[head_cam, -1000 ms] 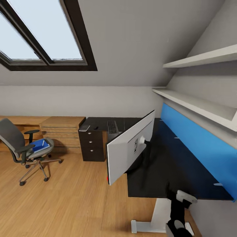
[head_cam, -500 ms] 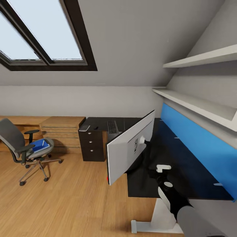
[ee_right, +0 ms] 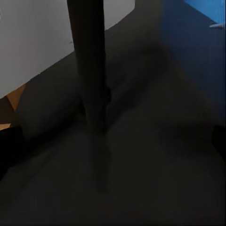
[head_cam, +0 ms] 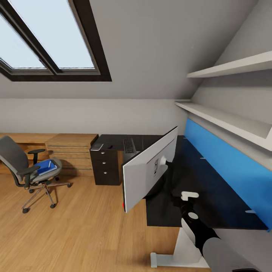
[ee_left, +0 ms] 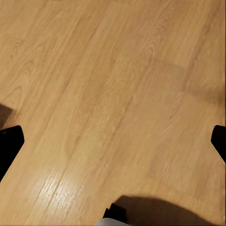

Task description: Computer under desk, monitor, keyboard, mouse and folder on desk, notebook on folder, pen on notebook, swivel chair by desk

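Attic bedroom seen from the head camera. On the glossy black desk [head_cam: 211, 189], near its front edge, stands the monitor [head_cam: 149, 172], white back turned to the camera, angled across the top, red dot at its lower corner overhanging the floor side. Farther along, on the desk's far wing above the dark drawer unit [head_cam: 105, 166], lies the keyboard [head_cam: 129, 145], well apart from the monitor. Along the desk's wall edge, a bright blue panel [head_cam: 230, 166]; above it, two white shelves [head_cam: 226, 121].

Away on the wooden floor [head_cam: 83, 226], well apart from the desk, stands the swivel chair [head_cam: 28, 170], with the blue folder [head_cam: 46, 166] lying on its seat; something thin and pale rests on the folder, too small to name. Behind the chair, a light wooden drawer chest [head_cam: 71, 151] against the wall.

Right arm raised over the desk's front part, right gripper [head_cam: 189, 197] just behind the monitor stand [ee_right: 92, 70], which rises close ahead in the right wrist view. Whether its jaws are parted or closed cannot be told; holding nothing visible.

Left gripper [ee_left: 113, 146] aimed at bare floor, dark fingertips [ee_left: 9, 143] at opposite borders of the wrist view, spread wide, holding nothing.
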